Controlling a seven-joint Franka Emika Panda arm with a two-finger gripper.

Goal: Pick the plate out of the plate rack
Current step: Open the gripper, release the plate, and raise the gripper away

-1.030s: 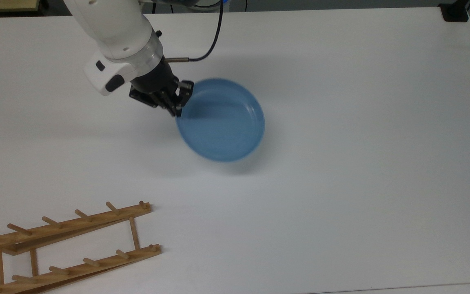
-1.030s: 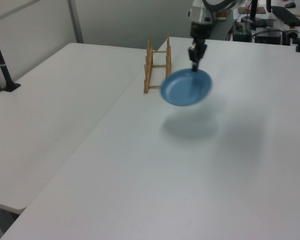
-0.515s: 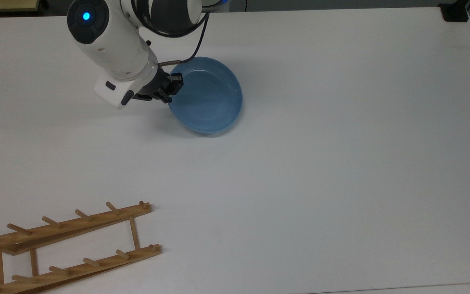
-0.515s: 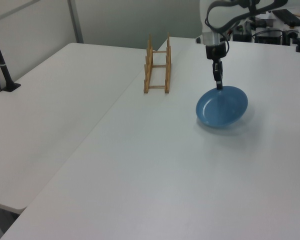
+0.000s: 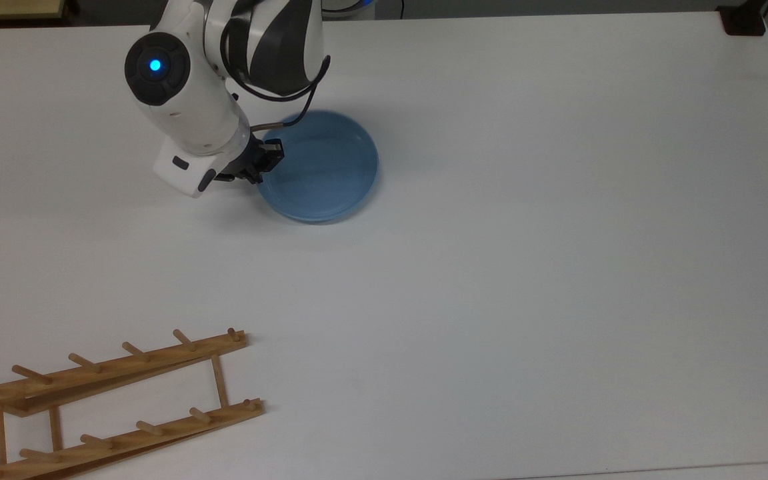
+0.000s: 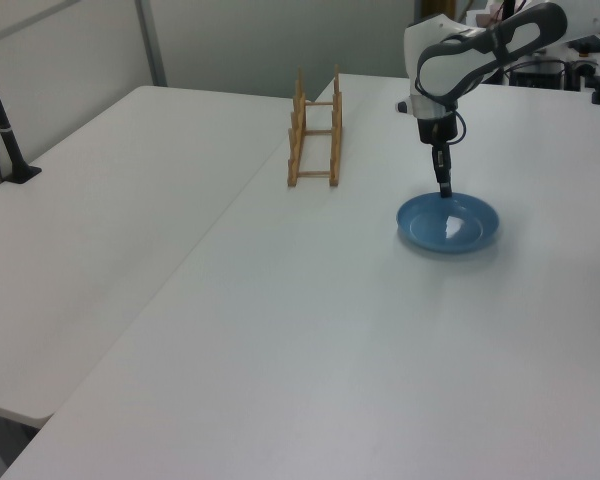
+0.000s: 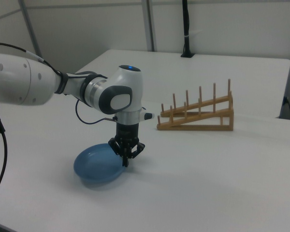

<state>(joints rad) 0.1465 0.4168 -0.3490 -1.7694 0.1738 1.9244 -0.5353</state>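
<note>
Light-blue plate (image 5: 321,170) flat on worktop (image 5: 557,233), rack (image 5: 117,400) empty; end effector (image 5: 265,162) pinching rim. Rec.: release gently, retract vert.

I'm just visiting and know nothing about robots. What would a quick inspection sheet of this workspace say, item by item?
Surface: white table, plain; a second white table joins it on the left view's left.
Plate: blue plate lies flat on the table, out of the rack.
Rack: wooden rack holds nothing, well apart from the plate.
Clutter: nothing seen on the main table.
Gripper: gripper points down at the plate's rim, fingers closed on it.
Cables: a dark cable loops along the arm's wrist; another hangs at the right view's left edge.
Surroundings: black post clamped on the side table; grey wall panels behind.
</note>
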